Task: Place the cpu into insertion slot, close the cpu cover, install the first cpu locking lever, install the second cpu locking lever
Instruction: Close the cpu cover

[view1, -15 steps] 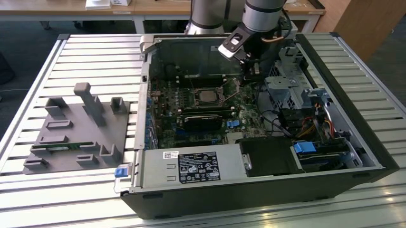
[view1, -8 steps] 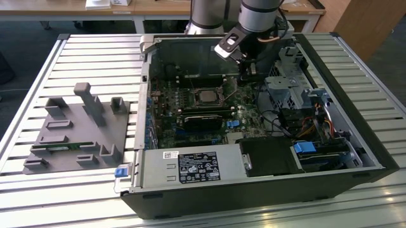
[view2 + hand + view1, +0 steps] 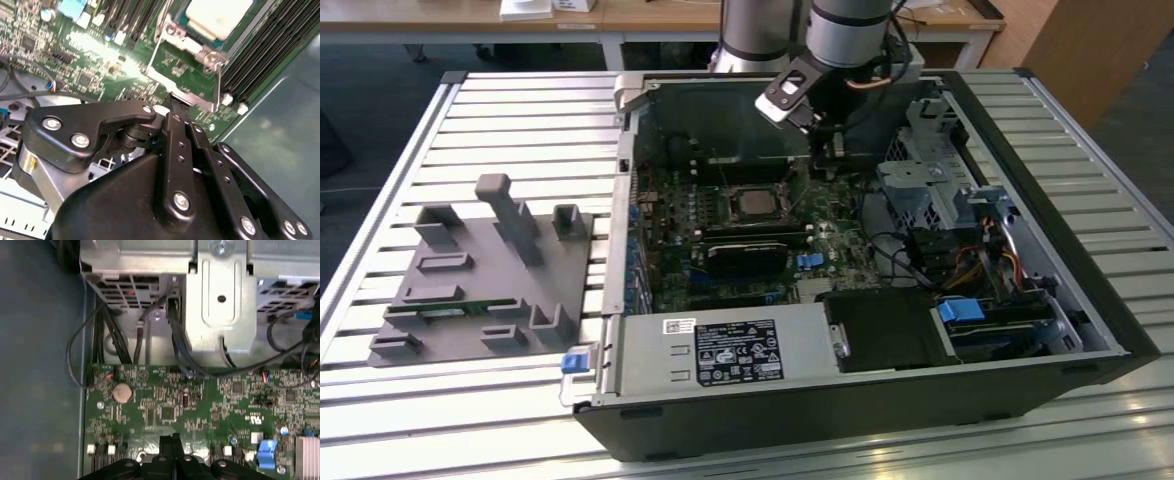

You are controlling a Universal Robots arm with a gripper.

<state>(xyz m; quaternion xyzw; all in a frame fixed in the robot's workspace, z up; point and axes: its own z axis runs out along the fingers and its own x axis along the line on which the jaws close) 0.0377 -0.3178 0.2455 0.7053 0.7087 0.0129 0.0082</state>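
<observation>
The cpu (image 3: pixel 750 204) lies flat in the insertion slot (image 3: pixel 750 187) near the middle of the green board inside the open case. In the second wrist view the cpu (image 3: pixel 218 15) shows a pale metal top, beside the silver cpu cover (image 3: pixel 186 67), which stands open. My gripper (image 3: pixel 826 160) hangs low over the board at the exterior view's right of the slot, apart from the cpu. Its black fingertips (image 3: pixel 174 111) meet just short of the cover's edge. In the first wrist view the gripper (image 3: pixel 172 439) is shut with nothing seen between the fingers.
A metal drive cage (image 3: pixel 220 300) and black cables (image 3: pixel 180 350) stand beside the board. A coin battery (image 3: pixel 122 392) sits on the board near the fingertips. Long dark memory slots (image 3: pixel 260 55) run beside the socket. A grey fixture block (image 3: pixel 480 270) rests on the slatted table (image 3: pixel 520 110).
</observation>
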